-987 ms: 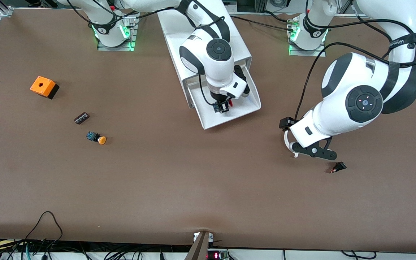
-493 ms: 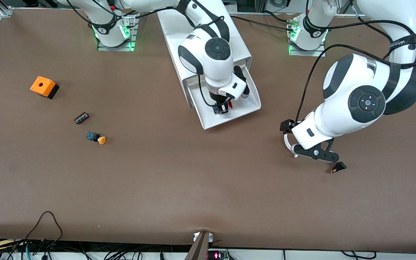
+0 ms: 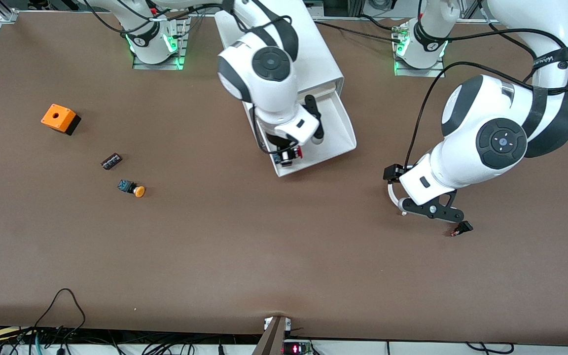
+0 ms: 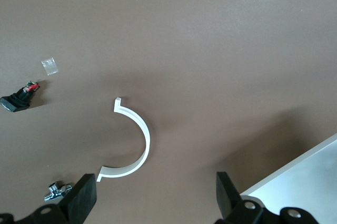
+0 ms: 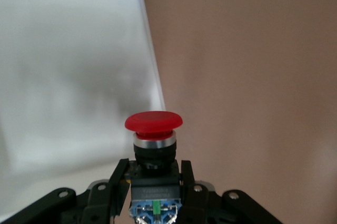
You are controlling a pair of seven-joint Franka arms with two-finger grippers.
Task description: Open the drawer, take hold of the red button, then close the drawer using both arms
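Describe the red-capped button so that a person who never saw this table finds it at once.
Find the white cabinet between the arms' bases, with its top drawer pulled open. Over that drawer's front edge, the right gripper is shut on the button. Its cap is red; the similar button lying on the table toward the right arm's end has an orange cap.

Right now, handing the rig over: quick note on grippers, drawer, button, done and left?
Right gripper: shut on the red button, over the open drawer's front edge.
Left gripper: open, waiting above the table over a white curved clip, toward its own end.
Done: top drawer pulled open, button grabbed.
Left: carry the button clear, then close the drawer.
The orange-capped button lies untouched toward the right arm's end.
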